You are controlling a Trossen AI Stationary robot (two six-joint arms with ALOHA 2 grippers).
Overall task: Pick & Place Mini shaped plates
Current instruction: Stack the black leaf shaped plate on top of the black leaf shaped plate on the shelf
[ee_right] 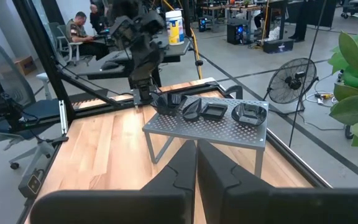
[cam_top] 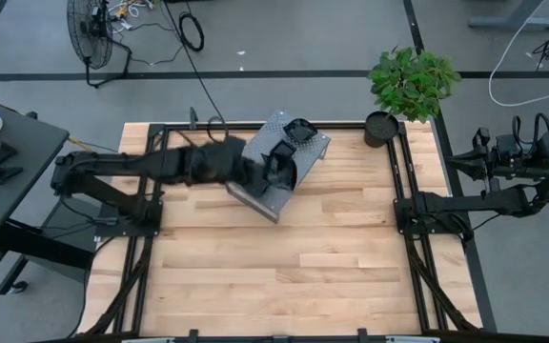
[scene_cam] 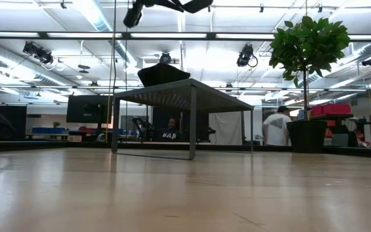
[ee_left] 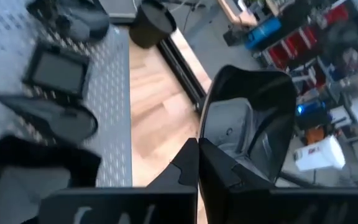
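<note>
Mini shaped plates: small glossy black dishes, several resting on the perforated grey metal stand (cam_top: 305, 164) at the table's far side, just beside the potted plant (cam_top: 400, 90). On the stand, the right wrist view shows a teardrop plate (ee_right: 192, 109), a square plate (ee_right: 215, 111) and a wavy-rimmed plate (ee_right: 249, 113) in a row, close together but mostly apart. One further plate, the held plate (ee_left: 248, 121), broad and smooth with a raised rim, is pinched at its edge by the left gripper (ee_left: 197, 163), fingers closed thin upon the rim; it hangs above the stand's edge, clear of the wooden table (cam_top: 313, 267). Judged handling: light, rigid, hard-glazed and likely slippery, possibly brittle if dropped; the shallow profile leaves the upturned rim as the only practical hold, taken on a straight stretch rather than a curved tip. Stand: punched sheet metal on thin legs, matte. Table: pale butcher-block planks, dark frame rails. The right gripper (ee_right: 196, 163) waits well apart from the stand, at the table's right side, fingers together, holding nothing.
</note>
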